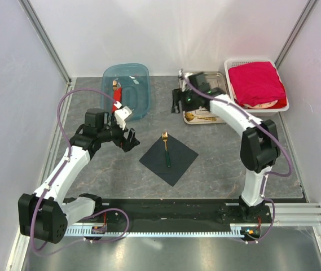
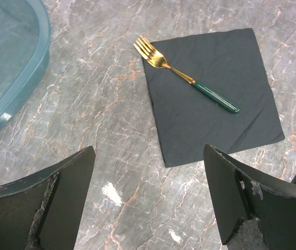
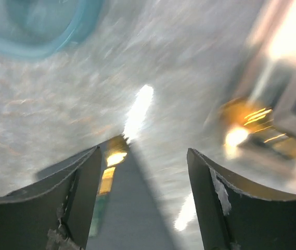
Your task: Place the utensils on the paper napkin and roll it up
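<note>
No readable text, labels, brand names, numbers or signs appeared in any of the three views; the right wrist view was blurred.

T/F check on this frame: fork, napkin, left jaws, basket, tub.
1. A fork lies on the black napkin. True.
2. The fork's handle is red. False: it is green.
3. The left jaws grip the fork. False: they stand open and empty.
4. A red cloth sits in the white basket. True.
5. The blue tub is empty. False: a red-handled tool lies in it.
</note>
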Motion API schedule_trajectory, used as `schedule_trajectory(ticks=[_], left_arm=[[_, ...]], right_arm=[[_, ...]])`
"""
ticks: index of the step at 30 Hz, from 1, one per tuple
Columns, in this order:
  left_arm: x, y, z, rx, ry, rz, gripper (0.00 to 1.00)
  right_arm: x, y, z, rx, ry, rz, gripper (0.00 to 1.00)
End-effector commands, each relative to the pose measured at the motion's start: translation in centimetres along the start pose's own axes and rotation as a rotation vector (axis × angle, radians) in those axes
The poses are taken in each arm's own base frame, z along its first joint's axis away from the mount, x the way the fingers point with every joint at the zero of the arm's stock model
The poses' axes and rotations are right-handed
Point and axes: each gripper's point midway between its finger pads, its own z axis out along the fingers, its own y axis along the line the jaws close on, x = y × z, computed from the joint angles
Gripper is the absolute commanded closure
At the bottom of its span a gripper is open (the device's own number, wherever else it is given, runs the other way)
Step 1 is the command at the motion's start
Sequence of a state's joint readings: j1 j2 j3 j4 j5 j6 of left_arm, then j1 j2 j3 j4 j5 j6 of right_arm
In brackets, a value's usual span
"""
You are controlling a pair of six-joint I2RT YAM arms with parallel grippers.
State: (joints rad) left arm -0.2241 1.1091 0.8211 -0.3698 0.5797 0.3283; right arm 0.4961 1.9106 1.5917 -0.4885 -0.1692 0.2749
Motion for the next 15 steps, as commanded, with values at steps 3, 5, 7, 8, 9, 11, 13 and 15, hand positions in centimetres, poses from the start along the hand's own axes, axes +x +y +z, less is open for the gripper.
schedule_trajectory(ticks=[3,5,7,8,9,11,13,15], left_arm=[[-0.7,-0.6,0.0,0.049,-0.022,0.039,0.08],[-0.6,-0.7,0.1,0.057,-0.018,0.033,0.09],[-0.5,-0.9,0.2,0.065,-0.018,0.03,0.09],[-0.4,-0.9,0.3,0.066,-0.015,0.028,0.09],[-0.4,-0.9,0.3,0.067,-0.015,0.027,0.1],[-0.2,-1.0,0.3,0.072,-0.012,0.025,0.11],[0.0,-1.1,0.3,0.076,-0.011,0.027,0.11],[0.3,-1.1,0.3,0.075,-0.006,0.026,0.11]], right_arm=[[-3.2,-7.5,-0.5,-0.082,0.06,-0.434,0.28],[-2.8,-10.4,0.2,-0.063,0.099,-0.564,0.28],[-2.1,-12.4,1.2,-0.043,0.136,-0.625,0.31],[-1.8,-13.5,1.4,-0.027,0.153,-0.643,0.33],[-1.8,-14.1,1.6,-0.027,0.159,-0.688,0.36],[-1.2,-15.3,2.4,-0.026,0.185,-0.71,0.39],[-1.0,-16.2,3.1,-0.027,0.201,-0.754,0.43],[-0.6,-16.6,3.5,-0.036,0.213,-0.776,0.44]])
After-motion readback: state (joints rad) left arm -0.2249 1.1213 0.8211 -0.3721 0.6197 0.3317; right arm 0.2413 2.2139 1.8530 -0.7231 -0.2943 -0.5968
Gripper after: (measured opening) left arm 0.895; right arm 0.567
